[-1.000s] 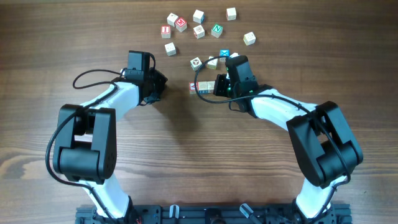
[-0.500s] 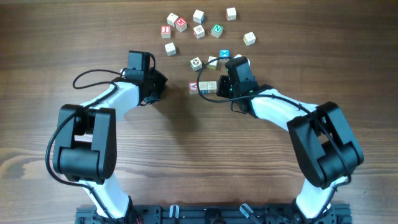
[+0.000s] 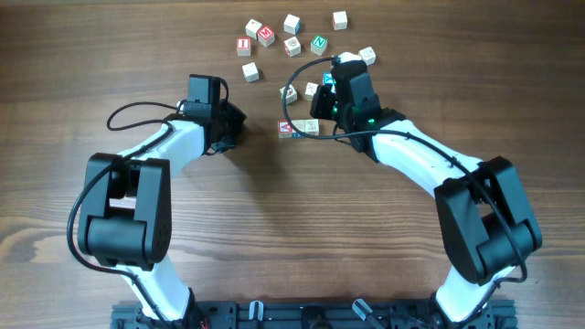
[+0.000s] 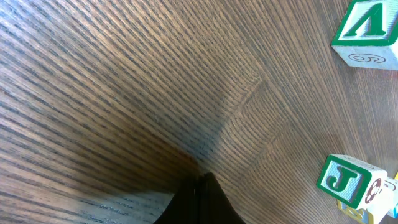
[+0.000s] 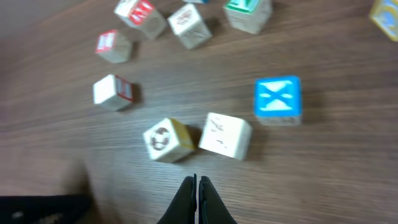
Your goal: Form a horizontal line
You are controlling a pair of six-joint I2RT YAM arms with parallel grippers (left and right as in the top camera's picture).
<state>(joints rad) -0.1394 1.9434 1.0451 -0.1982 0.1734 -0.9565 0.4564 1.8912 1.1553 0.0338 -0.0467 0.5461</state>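
The row of three pale cubes [image 3: 300,128] was laid on the wooden counter [image 3: 274,228] between the two arms, its right end just beside the right arm. Its letters, except the red one, were hard to read from overhead. The left pincer [image 4: 200,186] and the right pincer [image 5: 198,198] were clenched, empty. A green-lettered cube [image 4: 365,31] was cut off at the corner of the left wrist view.

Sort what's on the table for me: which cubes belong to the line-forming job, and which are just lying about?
Part of the job:
- row of three letter cubes, with a red-lettered cube at one end

Just lying about:
- blue X cube
- pale cube
- yellow-sided cube
- red M cube
- green N cube
- remaining loose cubes farther back
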